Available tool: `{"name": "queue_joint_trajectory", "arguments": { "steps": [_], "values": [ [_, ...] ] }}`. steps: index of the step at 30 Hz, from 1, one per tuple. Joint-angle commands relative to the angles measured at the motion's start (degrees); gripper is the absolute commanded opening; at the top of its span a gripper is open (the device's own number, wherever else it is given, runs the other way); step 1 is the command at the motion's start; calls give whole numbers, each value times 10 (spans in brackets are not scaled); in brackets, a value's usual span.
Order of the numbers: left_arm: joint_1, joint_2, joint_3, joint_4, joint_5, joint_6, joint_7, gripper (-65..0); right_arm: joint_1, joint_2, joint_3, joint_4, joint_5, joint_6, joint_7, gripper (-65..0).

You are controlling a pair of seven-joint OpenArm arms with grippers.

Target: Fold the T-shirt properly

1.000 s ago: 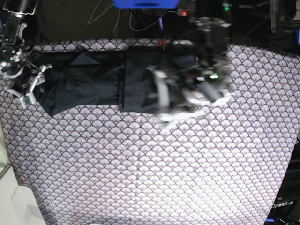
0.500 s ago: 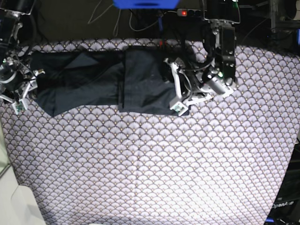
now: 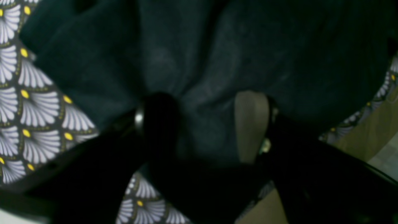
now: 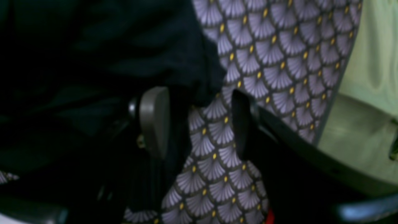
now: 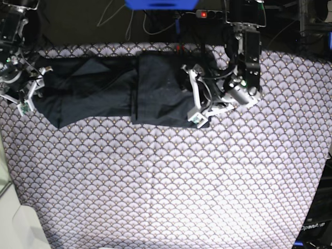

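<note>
Faint "OpenArm" lettering shows on the dark stand (image 5: 314, 226).

The T-shirt (image 5: 104, 91) is soft, matt dark cloth (faintly fuzzy up close); the scallop-patterned cloth (image 5: 166, 187) looks smooth, printed fabric; the left gripper (image 3: 206, 124) pads seem matt plastic.

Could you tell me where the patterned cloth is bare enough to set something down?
The scallop-patterned cloth lies bare across its whole near half, below the black T-shirt. The far strip is crowded: shirt, left gripper, right gripper.
</note>
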Motion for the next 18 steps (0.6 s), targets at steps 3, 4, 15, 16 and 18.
{"name": "queue_joint_trajectory", "arguments": {
  "steps": [3, 4, 15, 16, 18],
  "values": [
    [-8, 0, 0, 10, -6, -1, -8, -294, 5, 14, 34, 13, 3, -3, 10, -316],
    [-8, 0, 0, 9, -6, -1, -8, -294, 8, 15, 39, 16, 3, -3, 10, -316],
    [-7, 0, 0, 9, -6, -1, -8, -294, 76, 16, 20, 0, 53, -3, 9, -320],
    [-7, 0, 0, 9, -6, -1, -7, -295, 90, 16, 15, -20, 51, -3, 9, -320],
    [-6, 0, 0, 10, -6, -1, -7, -295, 108, 16, 1, -63, 52, -3, 11, -320]
  ]
}}
